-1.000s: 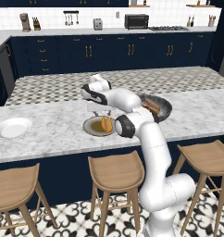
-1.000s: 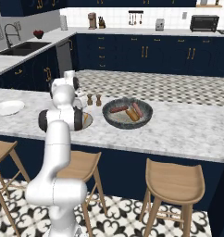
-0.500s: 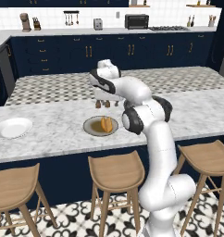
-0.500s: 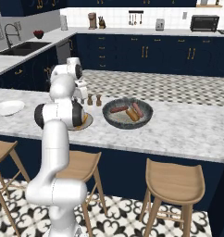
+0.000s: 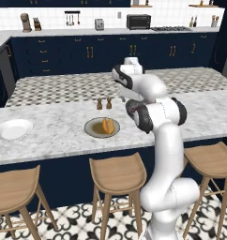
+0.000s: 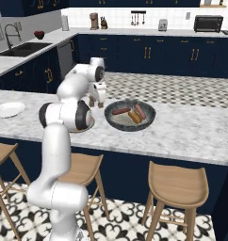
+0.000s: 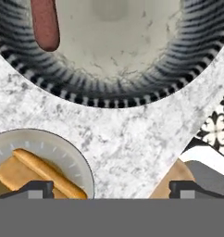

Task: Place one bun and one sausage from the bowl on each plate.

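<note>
The dark-grey bowl [image 6: 149, 113] holds two sausages [image 6: 121, 111] and a bun [image 6: 134, 116] on the marble counter. The hand view looks down on its striped rim [image 7: 132, 92] with one sausage [image 7: 44, 25] inside. Left of the bowl, the beige plate [image 5: 91, 127] carries a bun [image 5: 107, 126]; that plate [image 7: 63, 148] and its bun [image 7: 35, 173] also sit low left in the hand view. The white plate [image 5: 13, 129] lies bare at the counter's far left. My gripper [image 7: 111, 190] hangs open and holds nothing, above the counter between beige plate and bowl [image 5: 124, 97] [image 6: 100, 98].
Salt and pepper shakers [image 5: 103, 103] stand just behind the beige plate. Wooden stools [image 5: 117, 173] [image 6: 178, 181] line the counter's near side. A second counter with a plain whitish top [image 5: 59, 89] runs behind.
My arm has lifted off the beige plate and swung right towards the bowl, with the gripper staying open. The bun stays on the beige plate.
</note>
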